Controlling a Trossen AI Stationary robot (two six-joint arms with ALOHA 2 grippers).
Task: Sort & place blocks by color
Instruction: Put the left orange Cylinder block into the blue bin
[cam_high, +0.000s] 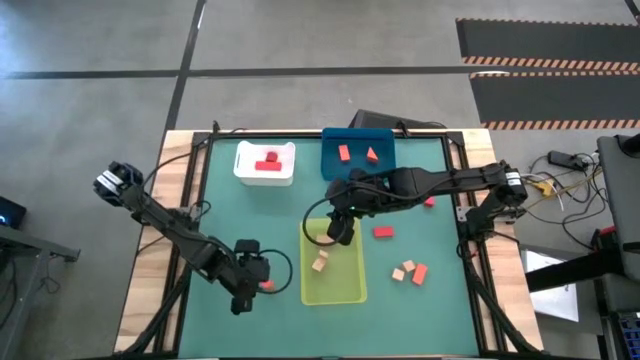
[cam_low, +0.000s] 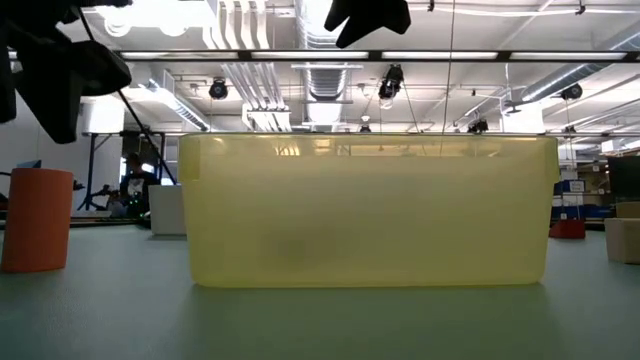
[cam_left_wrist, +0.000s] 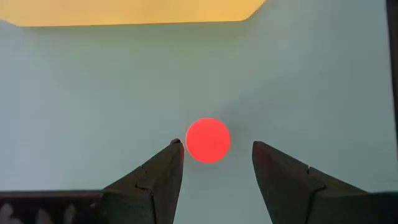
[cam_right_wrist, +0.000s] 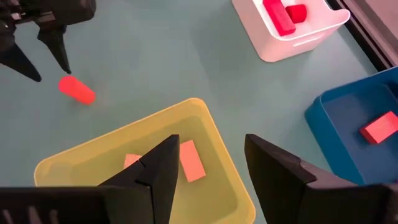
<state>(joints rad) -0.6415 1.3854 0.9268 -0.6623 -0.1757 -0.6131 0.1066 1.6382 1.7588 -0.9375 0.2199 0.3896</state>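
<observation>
Grippers both open | white bin (cam_high: 264, 175): red blocks (cam_high: 267, 162) | yellow bin (cam_high: 333, 290): tan blocks (cam_high: 320, 262)

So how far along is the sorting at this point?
Partly done. The white bin holds deep red blocks, the blue bin two coral ones, the yellow-green bin three pale ones. The open left tool straddles a red cylinder. The open right tool hovers above the yellow-green bin. Five blocks lie loose on the mat.

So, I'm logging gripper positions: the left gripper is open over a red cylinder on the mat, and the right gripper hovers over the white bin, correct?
Not quite. In the high view the right gripper is open over the yellow-green bin, not the white bin. The left gripper, open above the red cylinder, is correct.
</observation>
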